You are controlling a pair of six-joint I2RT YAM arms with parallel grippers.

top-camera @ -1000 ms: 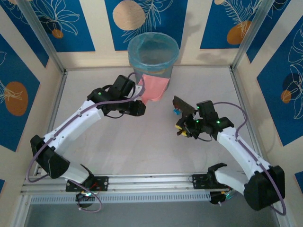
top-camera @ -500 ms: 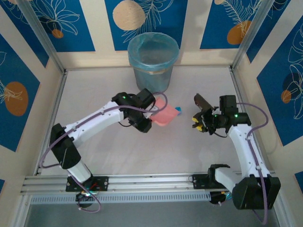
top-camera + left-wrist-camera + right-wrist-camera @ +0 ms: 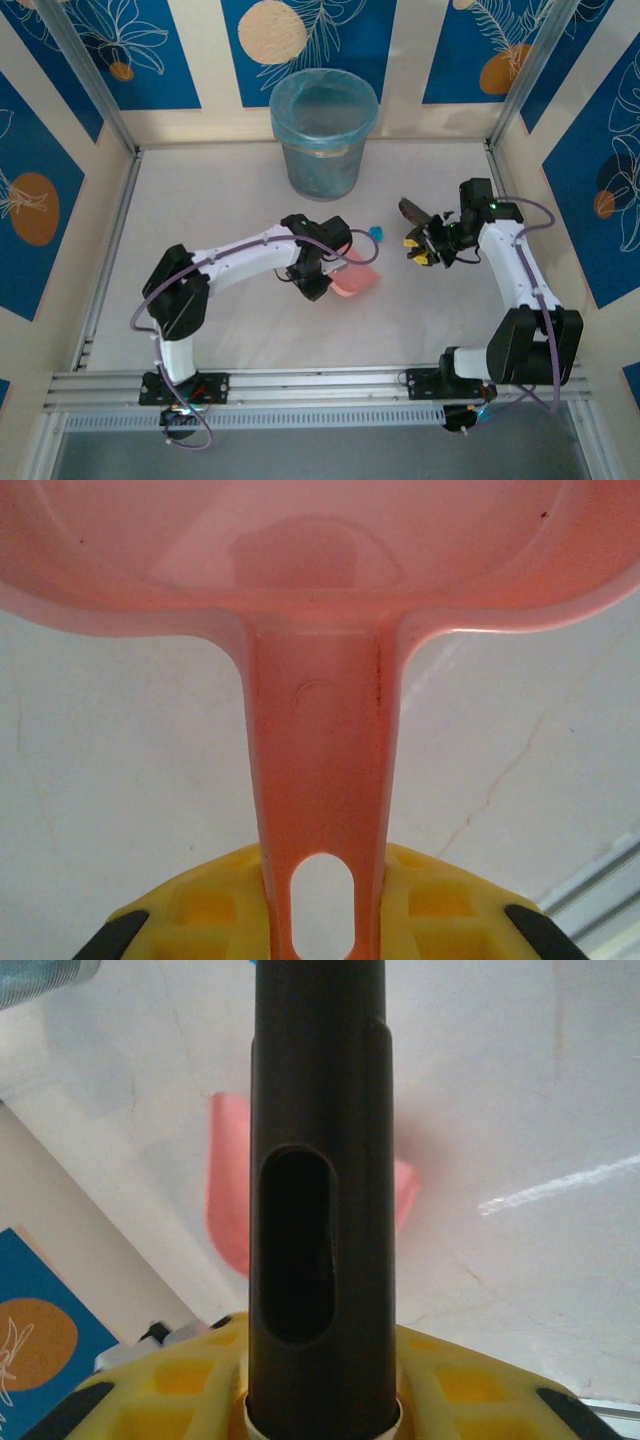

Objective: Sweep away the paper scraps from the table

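Observation:
One small blue paper scrap (image 3: pixel 377 234) lies on the white table (image 3: pixel 200 190), just beyond the pink dustpan (image 3: pixel 357 281). My left gripper (image 3: pixel 322 268) is shut on the dustpan's handle (image 3: pixel 320 780), with the pan (image 3: pixel 300 550) stretching away ahead of it. The yellow fingers (image 3: pixel 430 910) press on both sides of the handle at my left gripper (image 3: pixel 322 912). To the right of the scrap, my right gripper (image 3: pixel 424 250) is shut on a dark brush (image 3: pixel 411 212). Its handle (image 3: pixel 320 1160) rises from my right gripper (image 3: pixel 320 1405), and the dustpan (image 3: pixel 228 1195) shows behind it.
A grey bin with a blue liner (image 3: pixel 323 132) stands at the back centre against the patterned wall. Aluminium rails (image 3: pixel 300 385) edge the table at the front. The bin's edge (image 3: pixel 40 975) shows at the top left of the right wrist view.
The left arm has brought the dustpan away from the bin, down to the table centre. The right arm has swung the brush to the right and farther back.

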